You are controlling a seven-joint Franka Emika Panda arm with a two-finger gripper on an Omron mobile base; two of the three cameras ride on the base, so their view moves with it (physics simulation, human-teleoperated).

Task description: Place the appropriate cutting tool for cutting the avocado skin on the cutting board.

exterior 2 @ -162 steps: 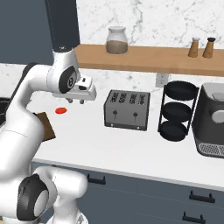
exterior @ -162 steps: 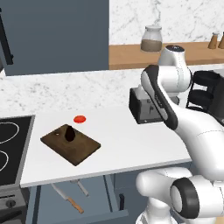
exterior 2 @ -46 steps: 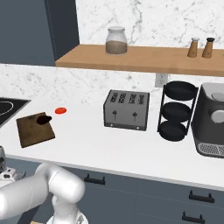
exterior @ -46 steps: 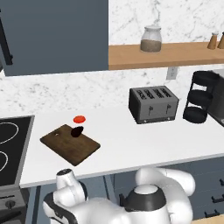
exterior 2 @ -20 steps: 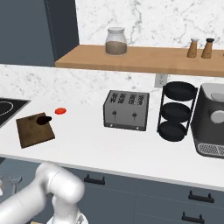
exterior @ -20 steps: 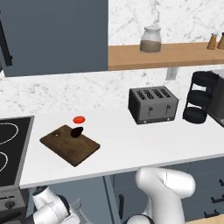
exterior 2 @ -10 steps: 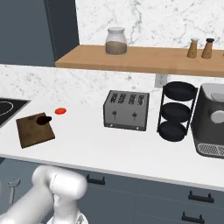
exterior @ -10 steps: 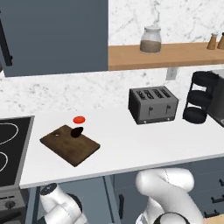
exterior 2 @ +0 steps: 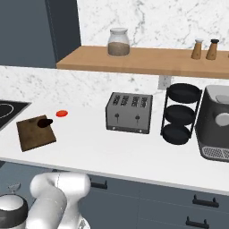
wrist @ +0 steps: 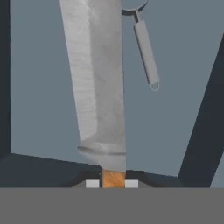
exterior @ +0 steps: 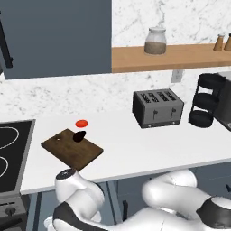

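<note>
At the bottom centre of the hand view, the gripper [wrist: 113,183] is closed on the orange-brown handle of the knife [wrist: 98,83], whose long silver blade runs up to the top edge of the frame. A grey utensil [wrist: 146,51] lies just right of the blade, in the upper part of that view. At the left of the left base view, the dark cutting board [exterior: 72,148] lies on the white counter [exterior: 149,146], with the avocado [exterior: 79,136] on its far edge and a red disc [exterior: 81,123] just beyond.
</note>
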